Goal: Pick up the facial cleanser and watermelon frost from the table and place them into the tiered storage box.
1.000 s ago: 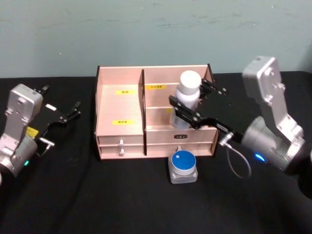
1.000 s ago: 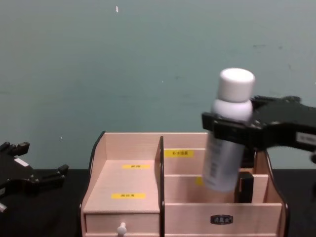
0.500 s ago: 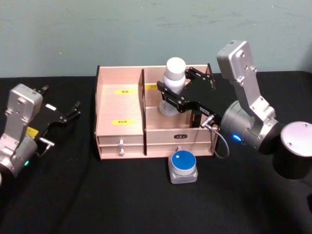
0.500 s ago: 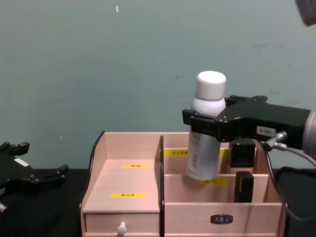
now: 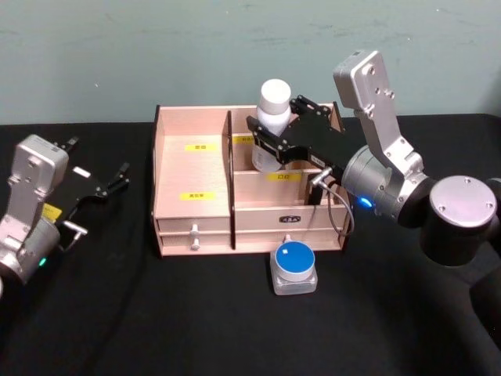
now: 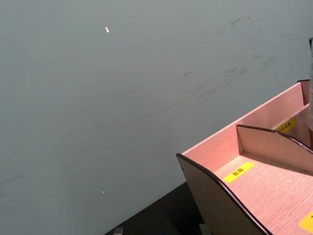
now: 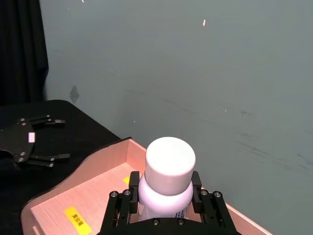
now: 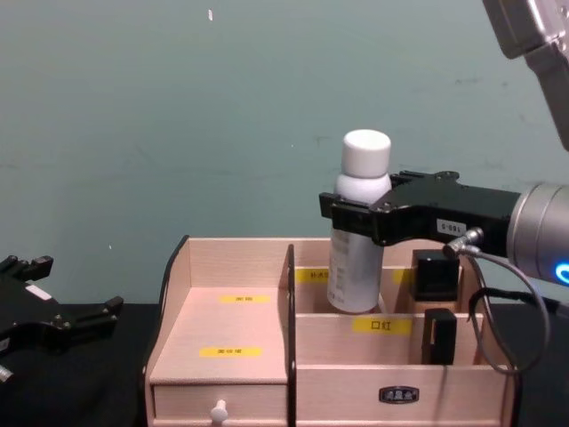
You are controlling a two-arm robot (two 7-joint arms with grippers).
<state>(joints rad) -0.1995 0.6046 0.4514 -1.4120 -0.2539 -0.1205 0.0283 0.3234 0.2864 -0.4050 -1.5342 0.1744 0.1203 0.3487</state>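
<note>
One white bottle (image 5: 274, 110), one blue-lidded jar (image 5: 294, 266), one box (image 5: 188, 169).

The head view looks down and forward from above onto the black surface (image 5: 196, 329) and the tiered storage box (image 5: 178, 168); the chest view faces the box's front, low and close; both wrist views look across the box toward the green wall (image 5: 156, 55).

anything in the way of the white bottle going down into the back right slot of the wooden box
Nothing visible does. The right gripper holds the white bottle upright over the rear right compartment of the tiered storage box, right of the centre divider, its base just above the labelled step wall. The compartment floor is hidden.
</note>
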